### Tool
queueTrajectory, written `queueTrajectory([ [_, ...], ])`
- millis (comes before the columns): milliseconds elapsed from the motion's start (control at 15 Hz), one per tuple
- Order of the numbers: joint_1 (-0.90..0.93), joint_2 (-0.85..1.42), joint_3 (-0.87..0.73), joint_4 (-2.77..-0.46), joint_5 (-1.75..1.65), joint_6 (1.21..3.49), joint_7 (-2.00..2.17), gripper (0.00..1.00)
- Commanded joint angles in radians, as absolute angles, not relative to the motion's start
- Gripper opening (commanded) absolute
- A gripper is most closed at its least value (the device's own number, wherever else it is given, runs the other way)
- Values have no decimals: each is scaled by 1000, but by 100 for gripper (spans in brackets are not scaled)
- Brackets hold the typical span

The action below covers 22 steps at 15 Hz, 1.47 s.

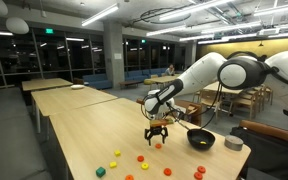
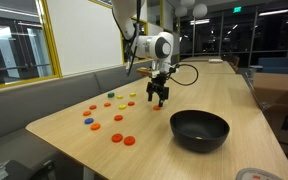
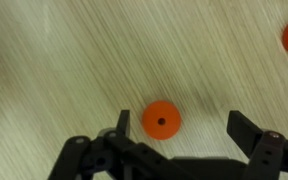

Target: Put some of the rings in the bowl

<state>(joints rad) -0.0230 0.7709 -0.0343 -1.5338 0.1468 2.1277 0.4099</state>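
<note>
Gripper (image 3: 181, 128) hangs over one orange ring (image 3: 161, 119), jaws spread wide and holding nothing. The ring lies flat near the bowl (image 2: 199, 129). It looks light, stiff, thin and probably slick, so pinch it across the rim, fingers low.

One black bowl (image 2: 199, 128) is sitting on the surface (image 2: 224, 85). Roughly a dozen small pieces are lying nearby: mostly orange and red rings (image 2: 130, 140), a few yellow pieces (image 2: 123, 103), one green piece (image 1: 100, 171).
</note>
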Motion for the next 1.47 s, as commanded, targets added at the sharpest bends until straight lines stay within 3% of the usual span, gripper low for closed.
queueTrajectory([
  [0,-5,769,-58,-1573,159,2199,429,100],
  [1400,92,660,-128,-1775,127,2419,533,100],
])
